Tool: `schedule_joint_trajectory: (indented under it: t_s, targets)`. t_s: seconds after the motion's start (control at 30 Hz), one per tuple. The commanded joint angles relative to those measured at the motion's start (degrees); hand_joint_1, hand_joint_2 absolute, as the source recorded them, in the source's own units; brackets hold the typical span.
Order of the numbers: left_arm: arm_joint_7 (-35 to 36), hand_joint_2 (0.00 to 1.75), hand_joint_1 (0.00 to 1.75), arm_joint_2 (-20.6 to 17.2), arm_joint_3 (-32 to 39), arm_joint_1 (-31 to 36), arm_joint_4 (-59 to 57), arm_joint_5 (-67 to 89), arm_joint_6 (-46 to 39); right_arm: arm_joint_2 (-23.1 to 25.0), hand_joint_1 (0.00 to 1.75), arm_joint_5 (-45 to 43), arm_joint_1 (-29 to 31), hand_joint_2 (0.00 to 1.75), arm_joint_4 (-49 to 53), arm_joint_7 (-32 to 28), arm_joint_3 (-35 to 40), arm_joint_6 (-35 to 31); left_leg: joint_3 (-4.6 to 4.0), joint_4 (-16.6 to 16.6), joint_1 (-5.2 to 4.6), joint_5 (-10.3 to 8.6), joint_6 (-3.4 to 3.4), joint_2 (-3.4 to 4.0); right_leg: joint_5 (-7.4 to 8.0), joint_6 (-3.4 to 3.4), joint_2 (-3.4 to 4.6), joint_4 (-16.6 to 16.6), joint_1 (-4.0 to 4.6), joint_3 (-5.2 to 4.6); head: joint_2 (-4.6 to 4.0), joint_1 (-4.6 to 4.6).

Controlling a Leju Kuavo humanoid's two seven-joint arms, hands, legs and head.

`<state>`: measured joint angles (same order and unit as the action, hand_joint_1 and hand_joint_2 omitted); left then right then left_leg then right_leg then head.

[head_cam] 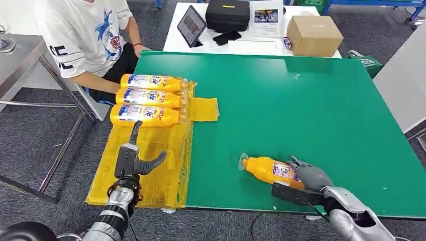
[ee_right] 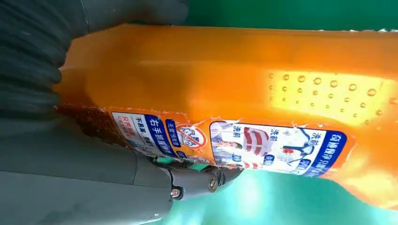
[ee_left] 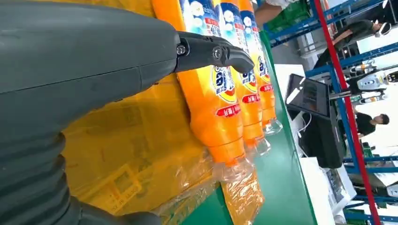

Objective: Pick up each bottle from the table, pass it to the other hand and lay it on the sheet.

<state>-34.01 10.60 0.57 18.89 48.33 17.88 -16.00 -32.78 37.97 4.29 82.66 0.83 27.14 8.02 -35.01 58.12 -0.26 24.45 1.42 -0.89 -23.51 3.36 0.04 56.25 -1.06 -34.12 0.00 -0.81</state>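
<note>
A green table (head_cam: 311, 115) fills the head view, with a yellow sheet (head_cam: 150, 170) over its left edge. Three orange bottles (head_cam: 148, 98) lie side by side on the sheet. The left hand (head_cam: 131, 159) hovers over the sheet, fingers spread and holding nothing. The right hand (head_cam: 306, 182) grasps a fourth orange bottle (head_cam: 269, 169) lying on the table (cap pointing left). A seated person (head_cam: 90, 35) is at the far left.

Left wrist view: the three bottles sit beyond a finger (ee_left: 213, 52).

Right wrist view: the bottle's label (ee_right: 234, 143) is close against the hand.
</note>
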Motion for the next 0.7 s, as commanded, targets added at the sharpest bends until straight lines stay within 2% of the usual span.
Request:
schedule_joint_trajectory:
  t_s: [0.03, 0.2, 0.23, 0.27, 0.37, 0.47, 0.5, 0.53, 0.57, 0.67, 0.7]
  targets:
    - [0.23, 1.75, 0.00, 0.03, -0.55, 1.08, -1.75, -0.25, 0.47, 6.22, 1.75, -2.09, -2.46, 1.75, -2.56, -2.36, -3.13, -0.65, 0.11, -0.06, 0.09, 0.03, -0.07, 0.06, 0.01, -0.11, -0.01, -0.11, 0.10, 0.14, 0.00, 0.07]
    - [0.19, 1.75, 0.00, 0.37, -0.67, 0.95, -1.27, -0.47, 0.90, 10.07, 1.75, -3.78, -2.72, 1.75, -1.32, -4.22, -5.43, -3.15, 0.11, -0.04, 0.10, 0.03, -0.08, 0.13, 0.01, -0.11, 0.01, -0.09, 0.12, 0.11, 0.00, 0.02]
    - [0.30, 1.75, 0.00, 0.46, -0.65, 0.68, -0.80, -0.65, 1.15, 11.36, 1.75, -3.41, -2.88, 1.75, -1.16, -4.84, -6.30, -4.60, 0.20, -0.07, 0.15, 0.06, -0.13, 0.19, 0.01, -0.17, 0.05, -0.15, 0.18, 0.20, 0.00, 0.07]
    - [0.63, 1.75, 0.00, 0.79, -0.36, -0.06, 0.36, -1.42, 2.01, 16.13, 1.75, -3.06, -3.16, 1.75, -0.23, -7.52, -9.64, -9.77, 0.17, -0.07, 0.14, 0.05, -0.11, 0.24, 0.02, -0.15, 0.09, -0.13, 0.16, 0.15, 0.00, 0.02]
    - [0.80, 1.75, 0.00, 0.91, -0.41, -0.64, 1.23, -1.61, 2.35, 18.01, 1.75, -1.65, -2.43, 1.75, 0.21, -6.45, -9.11, -9.82, 0.10, -0.06, 0.13, 0.04, -0.10, 0.37, 0.04, -0.13, 0.18, -0.09, 0.15, 0.06, 0.00, 0.02]
    - [2.75, 1.75, 0.00, 1.64, 0.03, -2.35, 4.69, -4.95, 6.35, 26.58, 1.75, 3.57, -2.08, 1.75, 3.76, -12.31, -14.62, -25.75, 0.11, -0.02, 0.15, 0.11, -0.17, 0.47, -0.01, -0.21, 0.25, -0.01, 0.18, 0.03, 0.00, 0.11]
    - [3.27, 1.75, 0.00, 1.92, -0.18, -2.77, 5.81, -5.96, 7.52, 28.79, 1.75, 3.90, -1.36, 1.75, 5.38, -13.23, -15.30, -28.62, 0.07, -0.02, 0.16, 0.12, -0.17, 0.52, 0.01, -0.20, 0.31, -0.01, 0.18, -0.03, 0.00, 0.04]
    - [4.46, 1.75, 0.00, 2.38, -0.29, -3.20, 7.31, -9.60, 11.72, 31.14, 1.75, 5.98, -0.82, 1.75, 7.07, -14.94, -16.56, -35.54, 0.08, 0.02, 0.18, 0.16, -0.19, 0.54, -0.02, -0.24, 0.33, 0.01, 0.21, -0.01, 0.00, 0.02]
    - [5.01, 1.75, 0.00, 2.35, -1.34, -3.54, 8.68, -11.49, 13.68, 32.49, 1.75, 5.34, -0.43, 1.75, 7.65, -16.75, -17.59, -39.05, -0.14, 0.02, 0.11, 0.07, -0.14, 0.46, 0.01, -0.15, 0.33, 0.08, 0.12, -0.21, 0.00, 0.02]
    - [7.05, 1.75, 0.00, 1.94, -5.32, -3.87, 12.75, -17.06, 19.41, 35.26, 1.75, 5.69, -0.45, 1.75, 8.54, -21.07, -20.69, -47.83, -0.09, 0.07, 0.15, 0.14, -0.17, 0.53, -0.05, -0.19, 0.29, 0.10, 0.17, -0.17, 0.00, 0.07]
    - [7.61, 1.75, 0.00, 1.69, -6.19, -3.94, 13.62, -18.15, 20.63, 36.11, 1.75, 5.94, -0.57, 1.75, 8.44, -22.47, -21.98, -48.02, -0.16, 0.04, 0.12, 0.06, -0.13, 0.31, -0.05, -0.14, 0.10, 0.08, 0.13, -0.19, 0.00, 0.07]
